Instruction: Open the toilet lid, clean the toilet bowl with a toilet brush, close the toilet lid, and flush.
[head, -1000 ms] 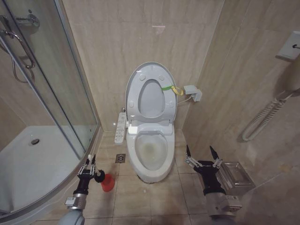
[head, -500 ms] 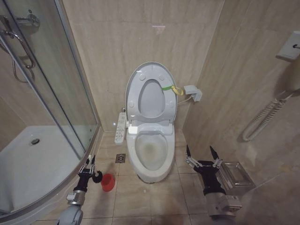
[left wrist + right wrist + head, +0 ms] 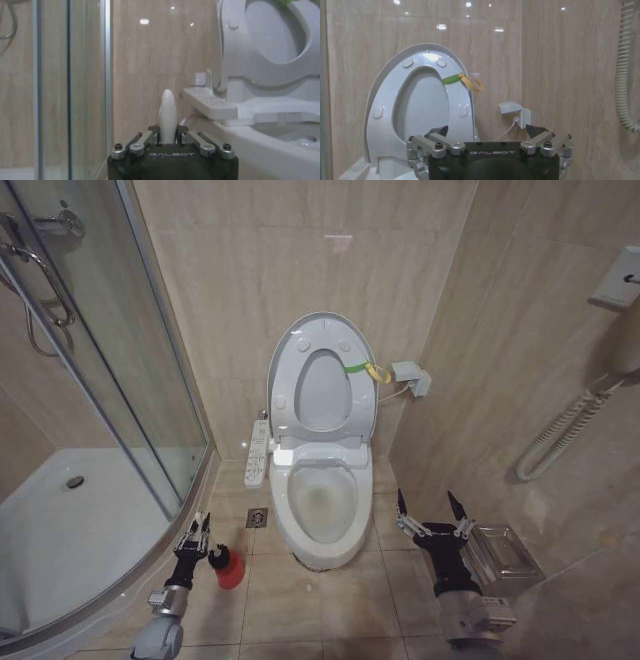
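Toilet brush (image 3: 167,112): head hidden below my left end effector (image 3: 167,139). Toilet bowl (image 3: 260,144) cut off by wrist frame edge.

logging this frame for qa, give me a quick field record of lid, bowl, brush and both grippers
toilet lid: raised, leaning against the wall, yellow-green band at its edge
toilet bowl: uncovered
toilet brush: pale handle upright between the left gripper's fingers
left gripper: shut on the brush handle, over the red holder cup, left of the bowl
right gripper: open, idle, right of the bowl
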Robot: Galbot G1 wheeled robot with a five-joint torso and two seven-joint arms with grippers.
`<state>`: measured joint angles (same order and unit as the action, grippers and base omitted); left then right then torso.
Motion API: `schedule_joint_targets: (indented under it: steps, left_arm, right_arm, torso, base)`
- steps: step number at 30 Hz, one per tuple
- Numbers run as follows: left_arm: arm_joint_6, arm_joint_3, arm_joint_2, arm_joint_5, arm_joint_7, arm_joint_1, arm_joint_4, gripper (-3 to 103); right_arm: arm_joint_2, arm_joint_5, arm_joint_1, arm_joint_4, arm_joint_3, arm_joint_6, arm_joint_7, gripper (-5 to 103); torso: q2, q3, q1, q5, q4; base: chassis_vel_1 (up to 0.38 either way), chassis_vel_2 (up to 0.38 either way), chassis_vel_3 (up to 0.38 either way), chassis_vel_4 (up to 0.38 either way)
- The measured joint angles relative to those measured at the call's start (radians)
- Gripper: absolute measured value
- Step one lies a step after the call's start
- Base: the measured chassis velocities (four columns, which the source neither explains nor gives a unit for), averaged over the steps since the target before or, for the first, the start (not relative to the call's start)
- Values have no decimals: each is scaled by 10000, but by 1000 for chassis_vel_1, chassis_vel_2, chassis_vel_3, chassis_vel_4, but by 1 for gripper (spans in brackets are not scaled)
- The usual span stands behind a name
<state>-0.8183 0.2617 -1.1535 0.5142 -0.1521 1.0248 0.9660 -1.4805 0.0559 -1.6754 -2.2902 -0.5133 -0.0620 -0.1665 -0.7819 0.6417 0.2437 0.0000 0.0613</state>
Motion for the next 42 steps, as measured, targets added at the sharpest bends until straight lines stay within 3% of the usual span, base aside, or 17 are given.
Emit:
schedule_joint_targets:
  steps: [3, 8, 17, 42]
  left_arm:
    - [0, 4, -36, 201, -199, -58, -207, 22]
    - [0, 20, -122, 977, -1295, -259, -616, 22]
    - [0, 127, -184, 1210, -2318, -597, -1410, 22]
    - [3, 210, -22, 1036, -2749, -1062, -2050, 22]
  right_arm:
    - [0, 0, 0, 0, 0, 0, 0, 100]
    - [0, 0, 0, 0, 0, 0, 0, 100]
    - [0, 0, 0, 0, 0, 0, 0, 100]
    - [0, 0, 0, 0, 0, 0, 0, 100]
  torso:
    - [0, 0, 0, 0, 0]
    - [0, 0, 0, -1, 1]
    - [0, 0, 0, 0, -1]
    - [0, 0, 1, 0, 0]
  base:
    - [0, 0, 0, 0]
    - [0, 0, 0, 0]
    - [0, 0, 0, 0]
    - [0, 0, 0, 0]
